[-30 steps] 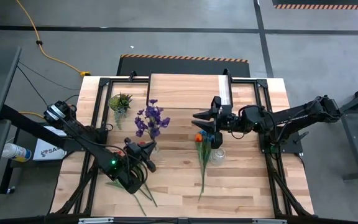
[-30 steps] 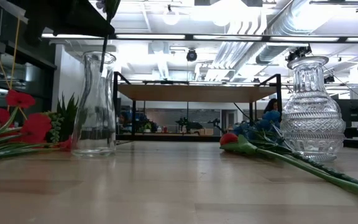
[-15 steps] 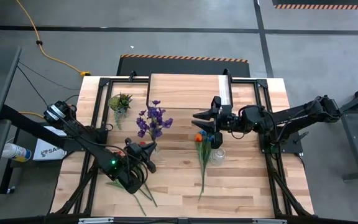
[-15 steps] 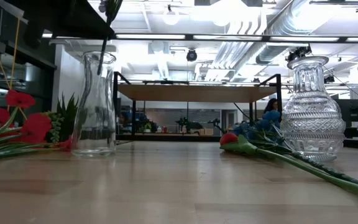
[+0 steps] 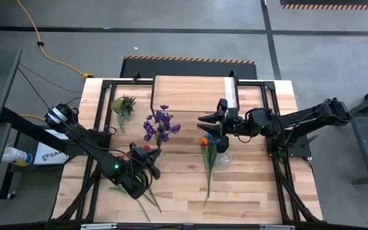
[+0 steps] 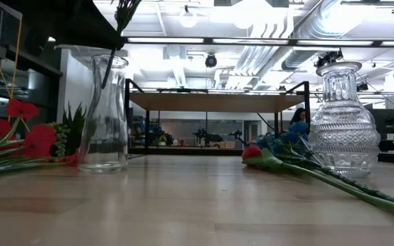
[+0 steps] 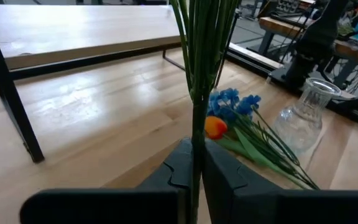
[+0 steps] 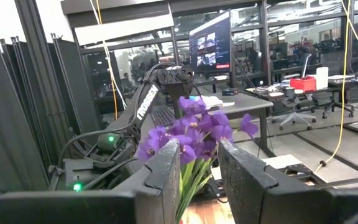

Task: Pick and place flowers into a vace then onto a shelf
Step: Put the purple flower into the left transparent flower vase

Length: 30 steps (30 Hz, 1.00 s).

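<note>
My left gripper is shut on a purple flower spray and holds it over a plain clear vase. The green stem slants down into the vase's mouth. My right gripper hovers open above the table's middle, nothing between its fingers. A spray with blue and orange blooms lies flat beside a faceted glass vase. Red flowers lie on the table near the left arm. The shelf stands at the far edge. My left gripper pinches the purple spray's bundled green stems between its two fingers, well below the blooms. The fingers come in about level from the near left and lie across the stems. The spray stands nearly upright, blooms up, its lower end inside the clear vase's neck.
A small spiky green plant stands at the far left of the table. Black frame rails run along both table sides. Bare wood lies between the two vases and toward the near edge.
My left gripper has turned a little at the wrist without shifting place. The purple spray has tipped: its blooms have swung toward the table's right, and the stem that hung straight into the vase now slants.
</note>
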Tool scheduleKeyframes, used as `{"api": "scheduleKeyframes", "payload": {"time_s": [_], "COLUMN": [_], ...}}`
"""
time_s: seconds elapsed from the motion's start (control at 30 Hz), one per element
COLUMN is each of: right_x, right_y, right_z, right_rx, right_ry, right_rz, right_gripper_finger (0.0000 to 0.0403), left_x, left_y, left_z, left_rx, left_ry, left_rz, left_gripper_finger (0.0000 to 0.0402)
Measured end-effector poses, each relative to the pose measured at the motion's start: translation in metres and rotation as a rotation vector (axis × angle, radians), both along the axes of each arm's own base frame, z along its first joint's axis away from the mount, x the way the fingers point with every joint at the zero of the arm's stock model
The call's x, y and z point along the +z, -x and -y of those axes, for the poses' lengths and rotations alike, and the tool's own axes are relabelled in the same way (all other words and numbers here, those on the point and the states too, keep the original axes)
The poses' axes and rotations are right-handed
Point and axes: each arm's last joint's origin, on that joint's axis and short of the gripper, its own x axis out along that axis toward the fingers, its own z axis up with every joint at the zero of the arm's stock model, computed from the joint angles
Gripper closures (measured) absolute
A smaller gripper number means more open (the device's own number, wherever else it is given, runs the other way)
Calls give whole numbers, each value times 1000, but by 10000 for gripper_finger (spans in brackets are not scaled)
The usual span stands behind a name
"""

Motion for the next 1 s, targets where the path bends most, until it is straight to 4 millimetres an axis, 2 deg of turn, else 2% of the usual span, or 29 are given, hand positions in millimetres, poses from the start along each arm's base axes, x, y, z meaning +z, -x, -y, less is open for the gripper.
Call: {"api": "scheduleKeyframes", "payload": {"time_s": [0.3, 1.0], "right_x": [0, 0], "right_y": [0, 0], "right_z": [0, 0], "right_rx": [-1, -1], "right_ry": [3, 3], "right_rz": [0, 0], "right_gripper_finger": [300, 300], "left_x": [0, -1], "left_y": [0, 1], "left_z": [0, 1], "left_rx": [-1, -24], "left_ry": [-2, 7], "left_rz": [-2, -35], "left_gripper_finger": [316, 314]}}
